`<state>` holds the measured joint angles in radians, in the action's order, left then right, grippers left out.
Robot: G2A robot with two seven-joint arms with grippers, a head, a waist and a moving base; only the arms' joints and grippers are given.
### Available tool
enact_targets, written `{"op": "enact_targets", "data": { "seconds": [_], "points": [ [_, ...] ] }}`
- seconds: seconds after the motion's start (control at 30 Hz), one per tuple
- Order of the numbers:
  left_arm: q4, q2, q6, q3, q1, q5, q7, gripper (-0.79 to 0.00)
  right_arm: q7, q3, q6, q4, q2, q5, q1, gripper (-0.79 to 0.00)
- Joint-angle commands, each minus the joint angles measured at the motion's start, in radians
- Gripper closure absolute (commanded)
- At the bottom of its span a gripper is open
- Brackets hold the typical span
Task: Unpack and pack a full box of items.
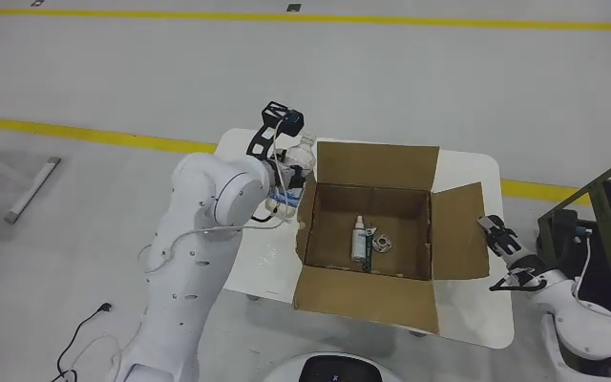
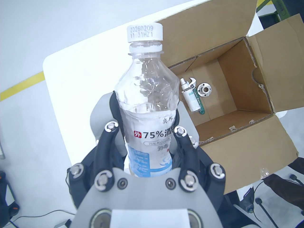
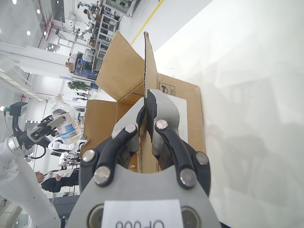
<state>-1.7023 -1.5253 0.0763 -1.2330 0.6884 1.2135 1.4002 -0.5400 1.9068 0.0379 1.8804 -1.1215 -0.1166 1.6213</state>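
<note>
The open box [image 1: 377,164] is seen in the middle of the table [image 1: 468,172], its 3 o'clock flap [image 1: 458,234] pinched tight by the right gripper [image 3: 146,110]. At the box's 9 o'clock a clear bottle [image 2: 147,91] is held aloft, clamped firmly by the left gripper [image 2: 146,129]. Inside, a spray bottle [image 1: 359,239], wrench [image 2: 199,103] and flange [image 2: 204,89] are seen lying together.

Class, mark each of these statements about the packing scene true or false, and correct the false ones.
1. The left gripper holds a clear bottle. True.
2. The cardboard box has its flaps closed. False: the flaps stand open.
3. A small spray bottle lies inside the box. True.
4. The right gripper hangs open, away from the box. False: it is shut on a side flap of the box.
5. The metal flange lies outside the box. False: it lies inside, beside the spray bottle.
</note>
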Motion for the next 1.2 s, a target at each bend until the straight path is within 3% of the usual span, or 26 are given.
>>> {"op": "enact_targets", "data": {
  "seconds": [0.0,0.2,0.23,0.27,0.3,0.33,0.4,0.63,1.0,1.03,1.07,1.1,1.13,1.17],
  "points": [
    [-0.012,0.006,-0.001,-0.017,0.011,0.026,0.017,0.0,0.0,-0.002,0.0,0.001,0.0,-0.002,0.001,0.0],
    [0.0,0.022,-0.009,-0.047,0.054,0.106,0.042,0.0,-0.002,-0.006,0.0,0.005,0.002,-0.005,0.005,0.0],
    [0.012,0.023,-0.01,-0.047,0.063,0.113,0.045,0.0,-0.004,-0.006,0.0,0.006,0.002,-0.005,0.005,-0.086],
    [0.026,0.025,-0.01,-0.044,0.071,0.132,0.048,0.0,-0.005,-0.006,0.0,0.006,0.002,-0.005,0.005,-0.332],
    [0.037,0.026,-0.009,-0.039,0.078,0.147,0.046,0.0,-0.005,-0.005,0.0,0.006,0.002,-0.004,0.005,-0.434],
    [0.053,0.028,-0.009,-0.033,0.086,0.163,0.048,0.0,-0.007,-0.005,0.0,0.008,0.003,-0.006,0.006,-0.622],
    [0.071,0.029,-0.004,-0.021,0.096,0.179,0.039,0.0,-0.01,-0.003,0.0,0.01,0.004,-0.02,0.007,-0.785],
    [0.151,0.032,-0.016,-0.008,0.128,0.187,0.025,0.0,-0.005,0.011,-0.005,0.02,0.009,-0.075,0.017,-0.785],
    [0.151,0.032,-0.016,-0.008,0.128,0.187,0.025,0.0,0.104,0.093,-0.061,0.093,0.008,-0.076,0.042,-0.785],
    [0.151,0.032,-0.016,-0.008,0.128,0.187,0.025,0.0,0.129,0.101,-0.076,0.099,0.007,-0.083,0.045,-0.742],
    [0.151,0.032,-0.016,-0.008,0.128,0.187,0.025,0.0,0.157,0.108,-0.093,0.107,0.006,-0.095,0.05,-0.385],
    [0.151,0.032,-0.016,-0.008,0.128,0.187,0.025,0.0,0.184,0.116,-0.116,0.119,0.005,-0.112,0.054,-0.16],
    [0.151,0.032,-0.016,-0.008,0.128,0.187,0.025,0.0,0.216,0.122,-0.136,0.123,0.004,-0.133,0.061,-0.012],
    [0.151,0.032,-0.016,-0.008,0.128,0.187,0.025,0.0,0.247,0.127,-0.159,0.131,0.003,-0.16,0.067,0.0]
  ]
}}
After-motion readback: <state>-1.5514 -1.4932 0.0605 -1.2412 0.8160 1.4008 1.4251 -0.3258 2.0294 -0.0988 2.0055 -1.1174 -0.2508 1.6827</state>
